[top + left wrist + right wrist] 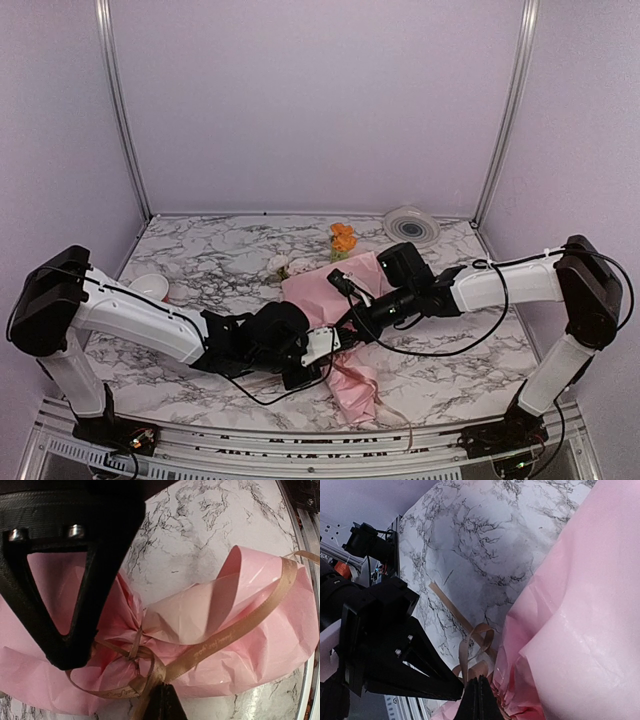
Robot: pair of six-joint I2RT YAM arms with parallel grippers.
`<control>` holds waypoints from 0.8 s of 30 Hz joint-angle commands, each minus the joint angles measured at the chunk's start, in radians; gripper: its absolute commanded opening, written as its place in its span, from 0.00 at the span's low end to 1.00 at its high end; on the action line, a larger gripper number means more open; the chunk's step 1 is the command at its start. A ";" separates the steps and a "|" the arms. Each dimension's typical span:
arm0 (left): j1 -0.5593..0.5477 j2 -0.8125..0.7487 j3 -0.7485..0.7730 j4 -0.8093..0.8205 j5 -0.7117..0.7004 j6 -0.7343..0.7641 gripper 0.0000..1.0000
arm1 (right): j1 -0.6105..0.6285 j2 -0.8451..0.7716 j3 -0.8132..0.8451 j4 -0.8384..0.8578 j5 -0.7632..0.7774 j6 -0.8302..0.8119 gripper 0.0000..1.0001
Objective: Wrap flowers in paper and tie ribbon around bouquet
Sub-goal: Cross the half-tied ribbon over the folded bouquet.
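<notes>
left wrist: left pincer [161, 703] pinched on ribbon [220, 642] | right wrist: right pincer [479, 698] closed, hold unclear | top: flowers [342, 238]

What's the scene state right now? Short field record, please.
paper: wrapped around the stems, pinched at the near end
flowers: heads out the far end
ribbon: wound round the pinched neck, tails loose
left gripper: shut on the ribbon
right gripper: shut, tips at the ribbon loop; grip unclear
table: marble, white disc far right
</notes>
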 commanded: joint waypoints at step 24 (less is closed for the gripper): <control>-0.045 0.072 0.094 0.009 0.057 0.121 0.25 | -0.010 -0.013 0.011 0.011 -0.015 -0.005 0.00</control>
